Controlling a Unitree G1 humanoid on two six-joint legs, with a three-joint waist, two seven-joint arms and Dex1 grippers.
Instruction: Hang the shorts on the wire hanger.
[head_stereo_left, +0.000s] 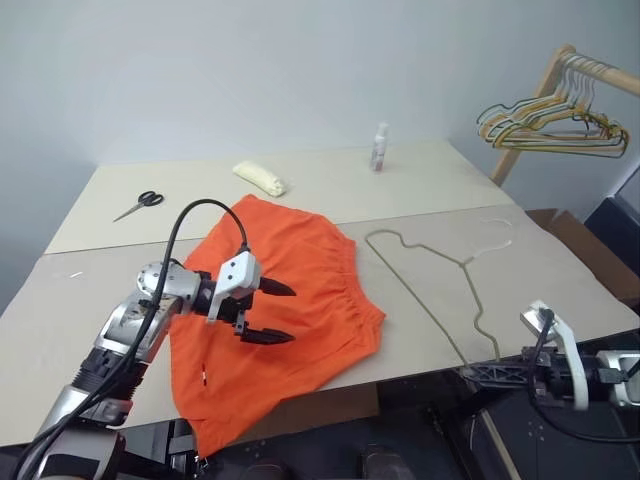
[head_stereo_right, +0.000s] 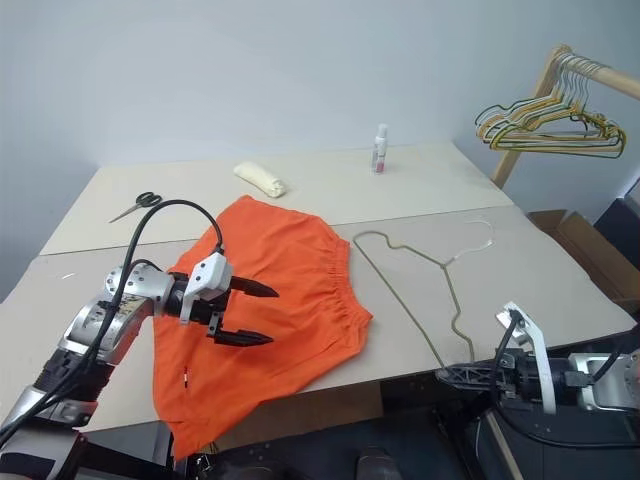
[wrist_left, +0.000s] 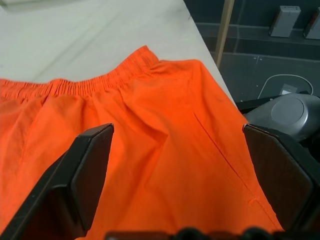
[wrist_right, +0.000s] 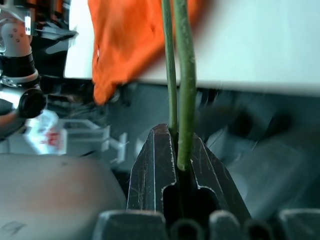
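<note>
The orange shorts (head_stereo_left: 285, 300) lie flat on the worktop (head_stereo_left: 560, 270), one leg hanging over the near edge. The left hand (head_stereo_left: 268, 312) hovers spread wide above them. The right hand (wrist_right: 179, 165) pinches a corner of the wire hanger (head_stereo_left: 440, 270) at that edge. A tug could drag the shorts off. There is bare room between shorts and hanger.

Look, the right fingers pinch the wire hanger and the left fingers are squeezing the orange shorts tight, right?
Not quite. The left fingers are wide open over the shorts, not squeezing them; the left wrist view shows it. The right fingers do pinch the hanger.
</note>
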